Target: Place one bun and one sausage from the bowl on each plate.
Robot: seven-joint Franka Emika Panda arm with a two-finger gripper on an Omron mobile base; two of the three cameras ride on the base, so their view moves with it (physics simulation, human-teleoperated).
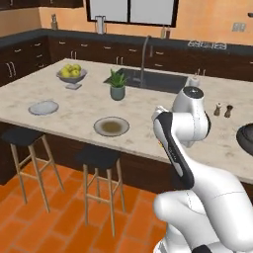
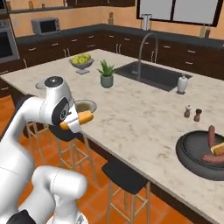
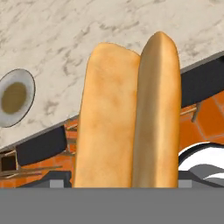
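In the hand view a bun (image 3: 127, 118) stands up from the bottom edge through the middle of the frame — a long, split roll, its left half pale golden and flat-faced, its right half darker tan and rounded at the top. The fingertips are hidden behind it, so from here I cannot tell how the gripper sits; in the right base view the gripper (image 2: 75, 121) at centre left is pinching the bun (image 2: 78, 119), which pokes out sideways as a smooth orange stub, level and clear of the counter.

To the left of the bun in the hand view lies the olive-centred plate (image 3: 15, 98), round and flat with a grey rim, resting on the marbled, cream stone counter (image 3: 57, 39). The left base view shows that plate (image 1: 111, 126) at centre near the counter's front edge, and the pale-centred plate (image 1: 43, 107) well apart at centre left.

At the right edge of the right base view sits the bowl (image 2: 192, 155) — dark, wide, shallow, thick-rimmed. Inside it lie two slim reddish-brown sausages, one sausage (image 2: 212, 136) pointing away and the other sausage (image 2: 213, 159) lying across, with a second bun (image 2: 218, 150) between them.
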